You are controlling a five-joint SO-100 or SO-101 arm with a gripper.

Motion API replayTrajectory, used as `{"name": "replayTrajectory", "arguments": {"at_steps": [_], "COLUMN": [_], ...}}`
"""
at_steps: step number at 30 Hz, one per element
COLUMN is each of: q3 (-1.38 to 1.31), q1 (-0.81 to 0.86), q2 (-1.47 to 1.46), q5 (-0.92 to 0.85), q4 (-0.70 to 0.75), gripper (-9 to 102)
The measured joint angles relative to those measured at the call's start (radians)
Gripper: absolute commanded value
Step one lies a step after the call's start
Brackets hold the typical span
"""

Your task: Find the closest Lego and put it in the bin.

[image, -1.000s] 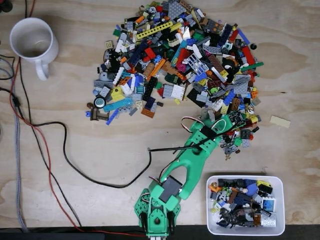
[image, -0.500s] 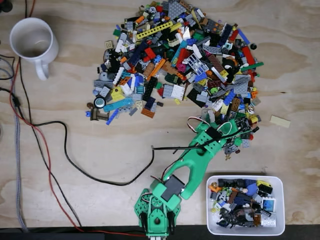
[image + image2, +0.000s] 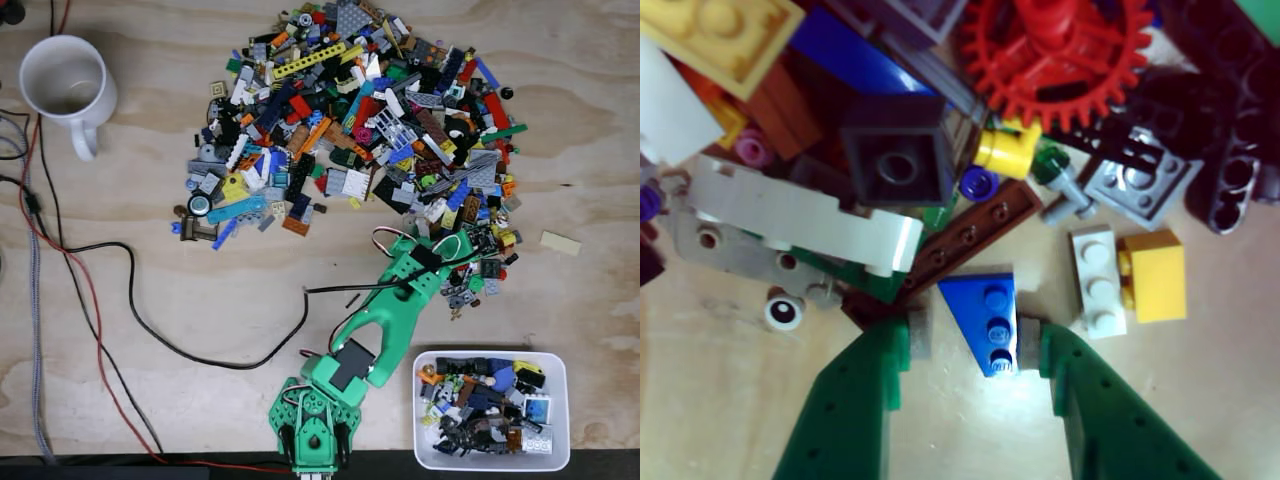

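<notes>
Wrist view: the gripper comes in from the bottom edge with its two green fingers spread, their grey pads standing on either side of a blue wedge-shaped Lego that lies flat on the bare wood; whether the pads actually press on it cannot be told, since a thin gap seems to show on each side, so the tool reads as released around the piece rather than clenched. Just right of the blue piece lie a white three-stud brick and, touching it, a yellow brick; a brown studded plate runs diagonally above the left pad, with a black square brick and a red gear farther up in the heap. Below and between the fingers the plywood is open. In the fixed view the green arm reaches from the bottom edge up and right to the lower right fringe of the Lego pile, where the gripper sits. The bin, a white tray holding mixed pieces, rests near the bottom right corner, just right of the arm's base, with bare table between it and the pile. A white mug stands far off at top left, and cables trail across the left side.
</notes>
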Motion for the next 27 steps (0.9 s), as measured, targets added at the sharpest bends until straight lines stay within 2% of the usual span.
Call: {"name": "replayTrajectory", "arguments": {"at_steps": [5, 15, 22, 27], "q3": [-0.040, -0.038, -0.057, -0.169], "q1": [0.003, -0.008, -0.043, -0.044], "q2": [-0.037, -0.020, 0.011, 0.089], "q5": [0.000, 0.000, 0.021, 0.021], "q4": [0.000, 0.012, 0.112, 0.250], "gripper": [6, 4, 5, 4]}}
